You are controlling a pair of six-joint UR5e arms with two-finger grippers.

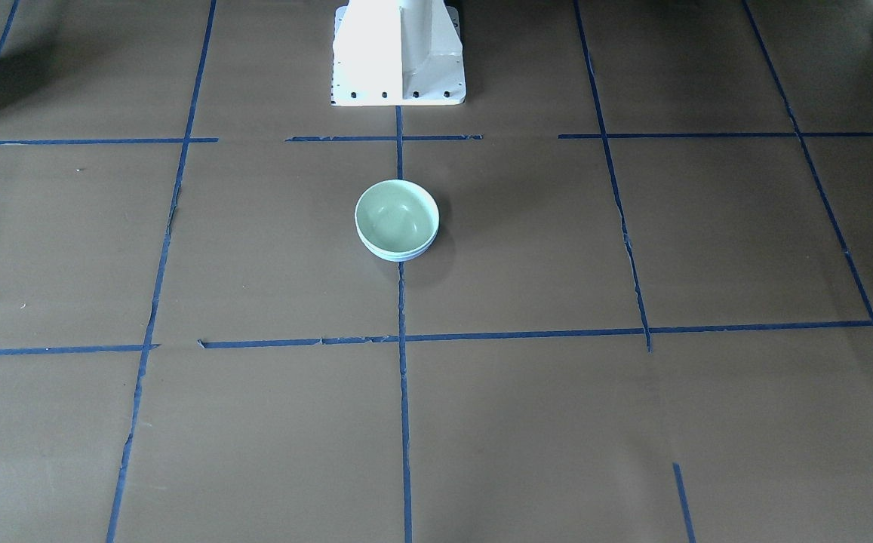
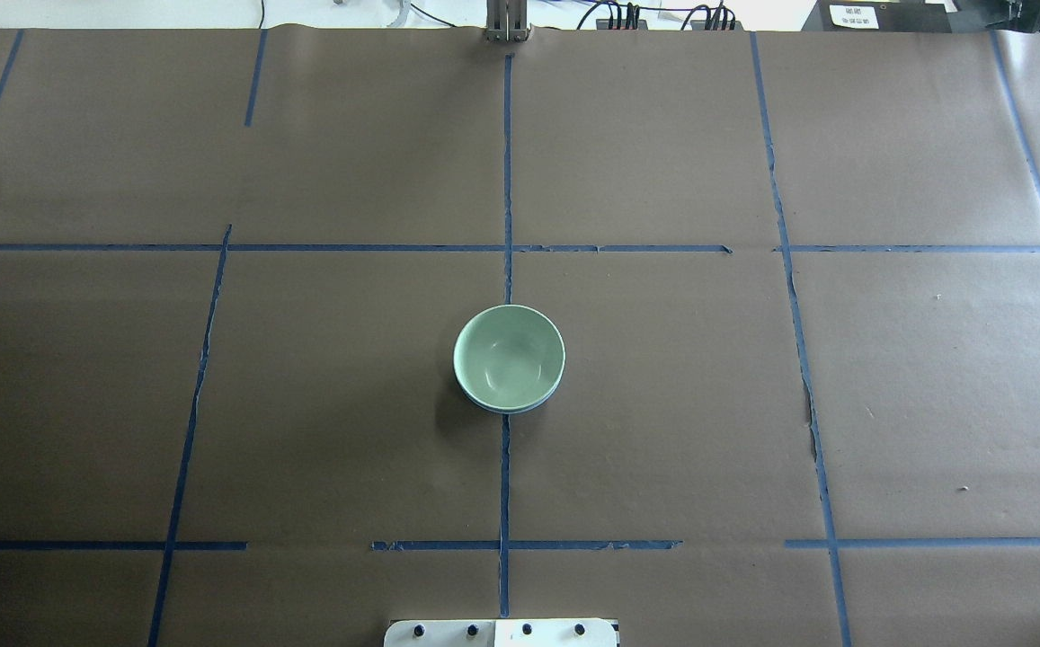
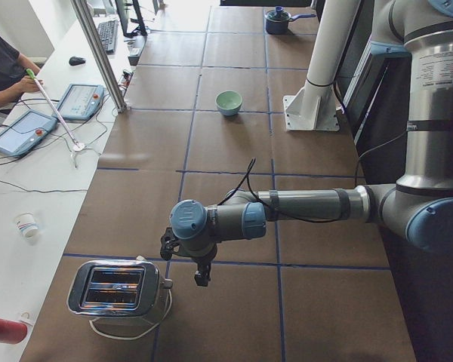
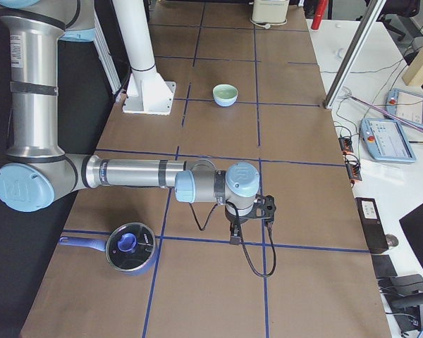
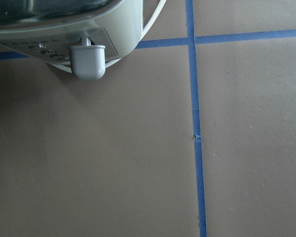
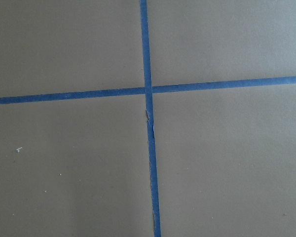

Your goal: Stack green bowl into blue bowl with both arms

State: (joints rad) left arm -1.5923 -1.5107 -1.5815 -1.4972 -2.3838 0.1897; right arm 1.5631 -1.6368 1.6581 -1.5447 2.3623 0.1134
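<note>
The green bowl sits nested inside the blue bowl at the table's middle, on the centre tape line. Only a thin blue rim shows under the green bowl. The stack also shows far off in both side views, the green bowl uppermost. My left gripper hangs well above the table by a toaster, far from the bowls. My right gripper hangs well above the table near a pot, also far away. Both are open. Neither wrist view shows fingers.
A chrome toaster stands at the table's left end, its lever in the left wrist view. A blue-lidded pot sits at the right end. The white pedestal stands behind the bowls. An operator sits at a side desk.
</note>
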